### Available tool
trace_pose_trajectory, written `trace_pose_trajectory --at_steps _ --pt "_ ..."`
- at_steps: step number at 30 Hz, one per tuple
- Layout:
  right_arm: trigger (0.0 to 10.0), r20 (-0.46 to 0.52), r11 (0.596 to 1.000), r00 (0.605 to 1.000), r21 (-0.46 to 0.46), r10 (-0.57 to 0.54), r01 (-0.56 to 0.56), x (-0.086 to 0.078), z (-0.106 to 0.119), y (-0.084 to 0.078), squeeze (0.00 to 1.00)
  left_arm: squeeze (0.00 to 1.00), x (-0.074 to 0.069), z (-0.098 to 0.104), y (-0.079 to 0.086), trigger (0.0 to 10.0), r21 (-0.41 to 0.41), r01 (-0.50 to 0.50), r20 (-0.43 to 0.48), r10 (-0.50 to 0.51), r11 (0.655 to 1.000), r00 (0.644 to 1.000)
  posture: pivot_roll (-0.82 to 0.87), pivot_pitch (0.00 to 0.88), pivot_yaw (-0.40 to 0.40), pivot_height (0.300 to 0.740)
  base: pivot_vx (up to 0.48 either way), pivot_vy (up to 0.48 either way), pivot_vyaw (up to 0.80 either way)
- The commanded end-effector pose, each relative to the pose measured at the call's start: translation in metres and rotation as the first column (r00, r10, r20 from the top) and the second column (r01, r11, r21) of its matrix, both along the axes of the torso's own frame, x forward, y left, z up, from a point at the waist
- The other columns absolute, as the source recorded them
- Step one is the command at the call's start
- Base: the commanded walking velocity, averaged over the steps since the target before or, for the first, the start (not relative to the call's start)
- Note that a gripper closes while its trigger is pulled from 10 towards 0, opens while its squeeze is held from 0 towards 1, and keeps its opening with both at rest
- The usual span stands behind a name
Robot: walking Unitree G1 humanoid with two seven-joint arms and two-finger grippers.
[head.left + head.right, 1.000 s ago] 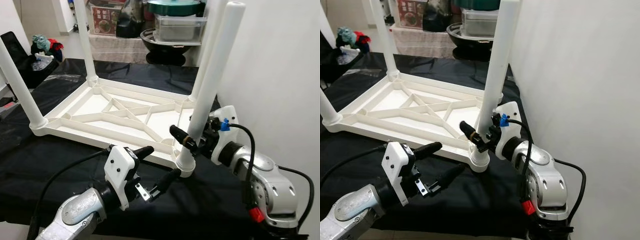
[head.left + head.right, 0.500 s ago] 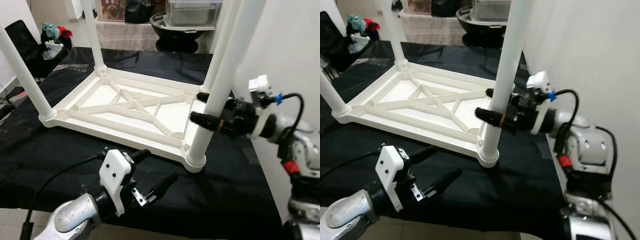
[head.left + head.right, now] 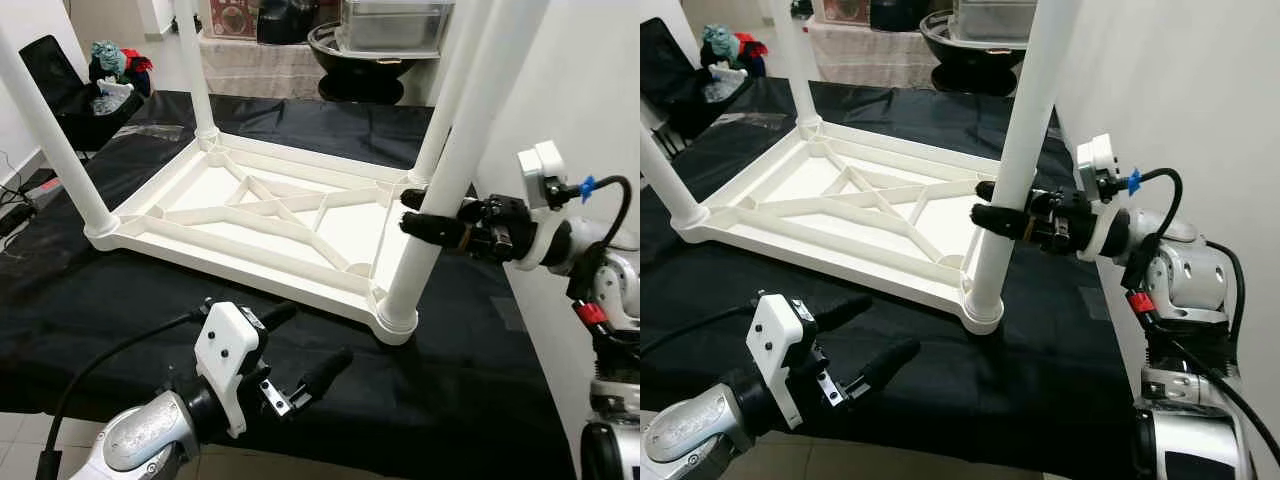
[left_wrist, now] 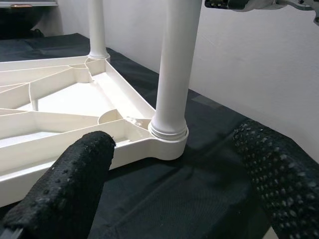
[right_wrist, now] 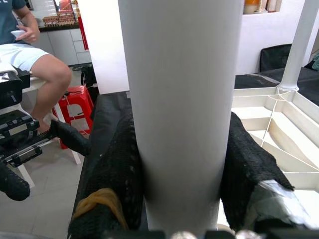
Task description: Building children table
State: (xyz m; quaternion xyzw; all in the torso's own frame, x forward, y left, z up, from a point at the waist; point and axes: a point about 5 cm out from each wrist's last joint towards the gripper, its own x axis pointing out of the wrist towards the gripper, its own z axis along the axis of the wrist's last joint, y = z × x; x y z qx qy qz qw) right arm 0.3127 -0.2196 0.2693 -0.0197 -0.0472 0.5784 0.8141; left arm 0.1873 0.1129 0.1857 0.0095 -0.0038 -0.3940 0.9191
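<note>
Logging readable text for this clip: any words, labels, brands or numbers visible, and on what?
None can be read.
Red box on the far shelf: printed, but too small and blurred to read.
White table, its legs, and the black cloth: no markings visible.
Left tool and right tool, shut on the near leg: no legible labels.
</note>
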Motion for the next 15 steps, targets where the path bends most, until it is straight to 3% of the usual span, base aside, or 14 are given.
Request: trace_pose_trajectory --at_steps 1,4,6,7,8,9,10,12,13,14,15 --pt "0.0 -0.007 1.0 1.0 0.014 -0.005 0.005 -0.002 0.0 -0.008 0.0 0.0 -0.001 0.001 0.0 10.0 0.012 0.009 -0.004 -0.009 1.0 1.0 0.03 0.119 -0.056 0.74 0.0 0.0 0.0" --pt "0.0 -0.008 0.999 0.999 0.008 -0.048 0.048 -0.002 -0.002 -0.011 0.0 0.0 0.0 0.0 -0.001 10.0 0.01 0.011 -0.004 -0.011 1.0 1.0 0.02 0.114 -0.06 0.74 0.0 0.0 0.0" --pt "0.0 -0.043 0.972 0.971 -0.014 -0.236 0.236 0.0 -0.014 -0.007 0.0 0.0 0.002 -0.001 -0.003 10.0 0.007 0.016 -0.001 -0.016 1.0 1.0 0.0 0.104 -0.073 0.74 0.0 0.0 0.0" --pt "0.0 -0.043 0.972 0.971 -0.014 -0.236 0.236 0.0 -0.014 -0.007 0.0 0.0 0.002 -0.001 -0.003 10.0 0.007 0.016 -0.001 -0.016 1.0 1.0 0.0 0.104 -0.073 0.74 0.0 0.0 0.0" --pt "0.0 -0.074 0.918 0.915 -0.036 -0.396 0.394 0.005 -0.024 -0.003 0.0 0.0 0.003 -0.001 -0.003 10.0 0.005 0.017 0.001 -0.017 1.0 1.0 0.0 0.104 -0.081 0.74 0.0 0.0 0.0" --pt "0.0 -0.074 0.918 0.915 -0.036 -0.396 0.394 0.005 -0.024 -0.003 0.0 0.0 0.003 -0.001 -0.003 10.0 0.005 0.017 0.001 -0.017 1.0 1.0 0.0 0.104 -0.081 0.74 0.0 0.0 0.0" --pt "0.0 -0.165 0.64 0.624 -0.065 -0.763 0.765 0.0 -0.051 -0.007 0.0 0.0 0.005 -0.001 -0.004 10.0 0.004 0.016 0.008 -0.016 1.0 1.0 -0.02 0.093 -0.096 0.74 0.0 0.0 0.0" --pt "0.0 -0.165 0.64 0.624 -0.065 -0.763 0.765 0.0 -0.051 -0.007 0.0 0.0 0.005 -0.001 -0.004 10.0 0.004 0.016 0.008 -0.016 1.0 1.0 -0.02 0.093 -0.096 0.74 0.0 0.0 0.0" --pt "0.0 -0.228 0.327 0.291 -0.137 -0.929 0.935 -0.015 -0.071 -0.018 0.0 0.0 0.007 -0.001 -0.005 10.0 0.003 0.015 0.014 -0.015 1.0 1.0 -0.02 0.086 -0.1 0.74 0.0 0.0 0.0" --pt "0.0 -0.154 0.218 0.183 -0.257 -0.971 0.942 -0.028 -0.089 -0.007 0.0 0.0 0.012 0.0 -0.007 10.0 -0.01 0.01 0.025 -0.01 1.0 1.0 -0.05 0.067 -0.093 0.74 0.0 0.0 0.0" --pt "0.0 -0.154 0.218 0.183 -0.257 -0.971 0.942 -0.028 -0.089 -0.007 0.0 0.0 0.012 0.0 -0.007 10.0 -0.01 0.01 0.025 -0.01 1.0 1.0 -0.05 0.067 -0.093 0.74 0.0 0.0 0.0"
